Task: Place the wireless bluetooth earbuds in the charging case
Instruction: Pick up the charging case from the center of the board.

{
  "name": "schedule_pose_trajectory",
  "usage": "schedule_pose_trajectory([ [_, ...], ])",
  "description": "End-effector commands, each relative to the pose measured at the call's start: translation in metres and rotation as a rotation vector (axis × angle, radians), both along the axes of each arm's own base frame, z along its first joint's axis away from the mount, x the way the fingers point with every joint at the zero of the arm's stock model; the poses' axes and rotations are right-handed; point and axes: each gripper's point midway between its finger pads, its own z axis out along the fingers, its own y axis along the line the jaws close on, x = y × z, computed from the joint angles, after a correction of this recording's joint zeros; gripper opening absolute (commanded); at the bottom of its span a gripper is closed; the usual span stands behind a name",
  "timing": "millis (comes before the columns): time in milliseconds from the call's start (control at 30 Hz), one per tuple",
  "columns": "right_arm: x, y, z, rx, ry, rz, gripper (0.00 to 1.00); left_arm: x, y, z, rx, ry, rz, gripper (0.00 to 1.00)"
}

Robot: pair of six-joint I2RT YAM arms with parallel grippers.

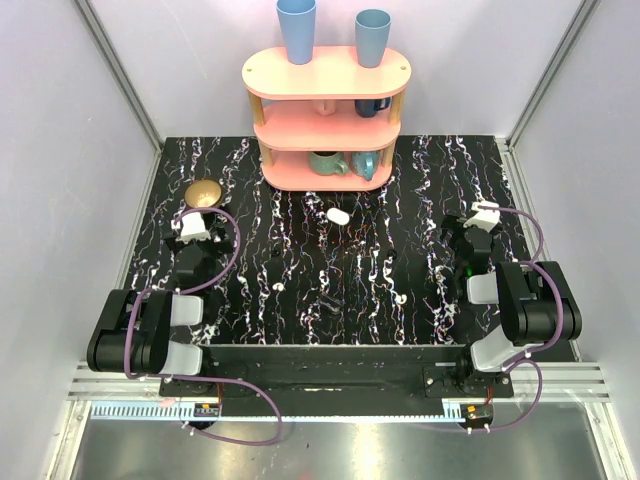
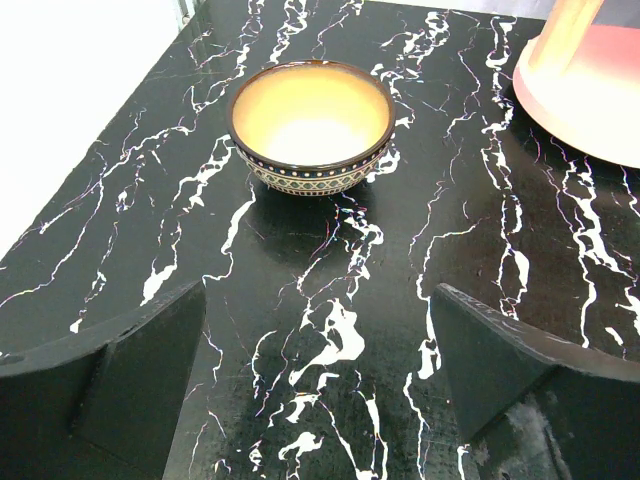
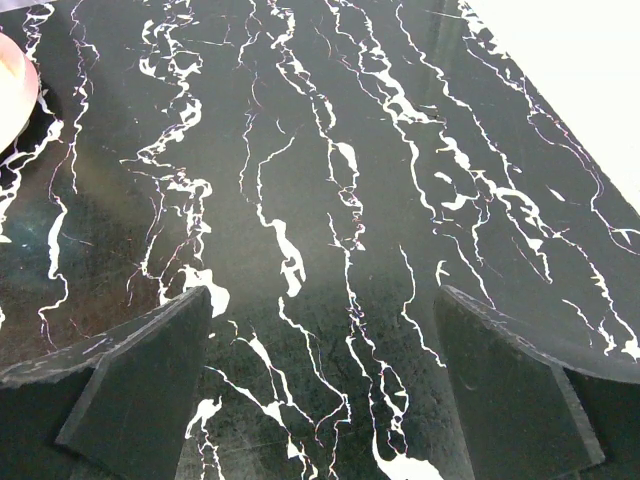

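Two earbuds are lying on the black marble worktop (image 1: 250,250), well out in front of the pink shelf (image 1: 325,110). One (image 1: 277,285) is sitting in front of the shelf's left half and the other (image 1: 400,297) in front of its right end, the two well apart. The white oval case (image 1: 338,215) is resting near the shelf's front edge, about level with its middle, between the shelf and the earbuds and touching neither. It is showing too small to tell whether its lid is up.

A yellow bowl (image 2: 312,125) with a patterned rim is standing upright to the left of the shelf's base. The left fingers (image 2: 150,360) are hanging just in front of that bowl, spread wide with only bare worktop between them. The right fingers (image 3: 150,380) are sitting off to the right of the shelf and forward of it, also spread wide and gripping nothing.

Two blue cups are standing on the shelf's top, one (image 1: 296,30) on the left and one (image 1: 372,38) on the right.
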Motion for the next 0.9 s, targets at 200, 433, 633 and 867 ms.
schedule_pose_trajectory([
  [200,-0.012,-0.002,0.054,0.158,0.040,-0.087,1.00,0.014,-0.011,0.025,0.012,-0.072,-0.068,0.99],
  [433,-0.039,0.029,0.097,0.427,-0.055,-0.006,1.00,-0.014,0.033,0.051,-0.162,0.121,0.314,0.99],
  [633,-0.049,0.093,0.130,0.326,-0.094,0.442,1.00,-0.031,0.007,0.057,-0.308,0.178,0.253,0.99],
  [867,-0.037,0.133,0.105,0.363,0.051,0.678,1.00,-0.056,-0.024,0.057,-0.610,0.171,0.181,0.99],
])
